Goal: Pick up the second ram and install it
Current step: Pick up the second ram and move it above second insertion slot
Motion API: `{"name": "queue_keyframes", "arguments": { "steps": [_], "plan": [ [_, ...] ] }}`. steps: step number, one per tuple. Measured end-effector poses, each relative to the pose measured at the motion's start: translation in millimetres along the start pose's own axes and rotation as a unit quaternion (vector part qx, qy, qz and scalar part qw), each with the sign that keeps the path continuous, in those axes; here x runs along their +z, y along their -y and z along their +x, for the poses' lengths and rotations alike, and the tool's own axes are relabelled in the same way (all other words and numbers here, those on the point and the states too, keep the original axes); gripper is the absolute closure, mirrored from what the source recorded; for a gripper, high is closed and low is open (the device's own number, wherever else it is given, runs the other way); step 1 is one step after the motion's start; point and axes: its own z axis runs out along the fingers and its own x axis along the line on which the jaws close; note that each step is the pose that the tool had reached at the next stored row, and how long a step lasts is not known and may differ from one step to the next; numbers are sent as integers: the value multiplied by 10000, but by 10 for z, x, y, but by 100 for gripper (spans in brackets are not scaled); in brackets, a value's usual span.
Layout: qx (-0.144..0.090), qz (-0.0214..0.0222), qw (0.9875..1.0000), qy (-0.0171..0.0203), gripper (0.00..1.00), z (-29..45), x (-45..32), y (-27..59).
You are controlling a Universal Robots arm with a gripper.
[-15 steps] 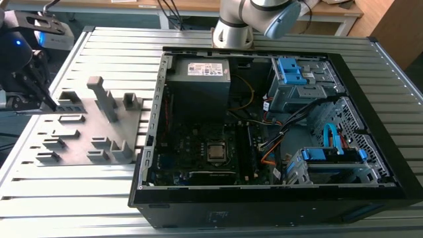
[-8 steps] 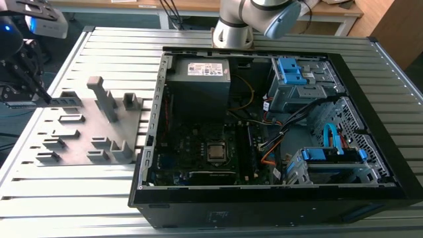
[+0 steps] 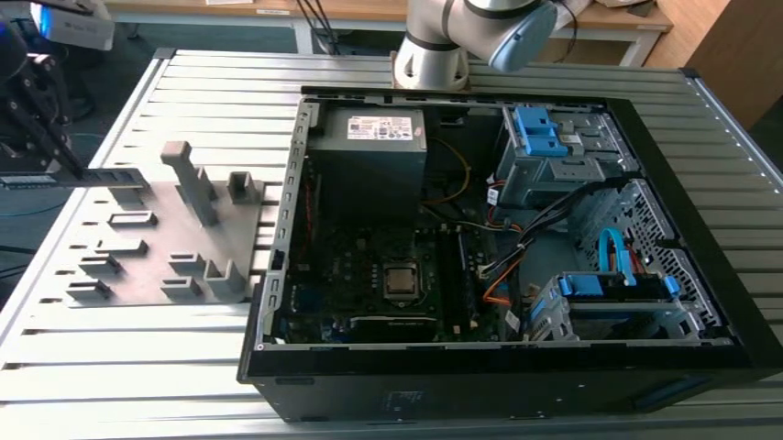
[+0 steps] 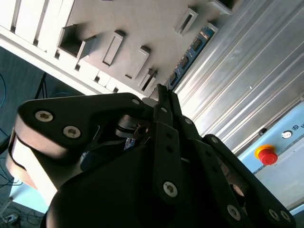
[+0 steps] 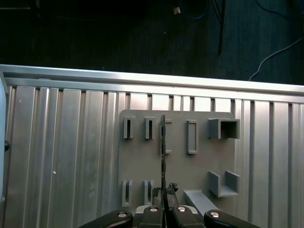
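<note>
A ribbed aluminium desk [image 3: 171, 367] carries everything. On the exterior view's right, an open black computer case [image 3: 490, 376] lies on its side. Inside it are the motherboard [image 3: 367, 275] with its CPU socket [image 3: 401, 280], a power supply [image 3: 367, 147] at the far end, blue drive brackets [image 3: 538, 133], and orange [image 3: 496, 293] and blue cables [image 3: 608, 252]. The grey base of the robot arm [image 3: 465, 37] stands on the desk behind the case.

On the exterior view's left, beside the case, a flat grey plastic fixture [image 3: 159, 247] rests on the desk, with upright blocks and narrow slots.

The dark claw [image 5: 164, 210] hangs over the far-left edge of that fixture in the exterior view. It is clenched on the second ram [image 5: 163, 142]. In the first wrist view the two fingers [image 5: 152, 211] press together with the stick between them. The stick appears there edge-on, as a thin dark line running out from the fingertips across the fixture's slots.

In the second wrist view the ram reaches beyond the fingertips as a long narrow board with small chips on its face. It lies along the fixture's edge, above the desk slats. In the exterior view the stick lies roughly level, well apart from the computer case.
</note>
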Motion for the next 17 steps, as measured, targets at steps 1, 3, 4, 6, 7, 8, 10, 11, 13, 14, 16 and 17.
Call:
{"name": "queue_keyframes", "arguments": {
  "steps": [1,3,4,6,7,8,10,11,13,14,16,17],
  "plan": [
    [0,0,10000,0,86,-2,-22,-1],
    [0,0,10000,0,86,-6,-66,-3],
    [0,0,10000,0,86,-8,-88,-4],
    [0,0,10000,0,86,-11,-126,-6],
    [0,0,10000,0,86,-13,-140,-6],
    [0,0,10000,0,86,-14,-154,-7],
    [-1,0,10000,0,86,-17,-177,-7],
    [-1,0,10000,0,87,-18,-190,-8],
    [0,0,10000,0,87,-22,-227,-10],
    [0,0,10000,0,87,-25,-249,-11],
    [0,0,10000,0,87,-28,-295,-13],
    [0,0,10000,0,87,-30,-318,-14]
  ]
}}
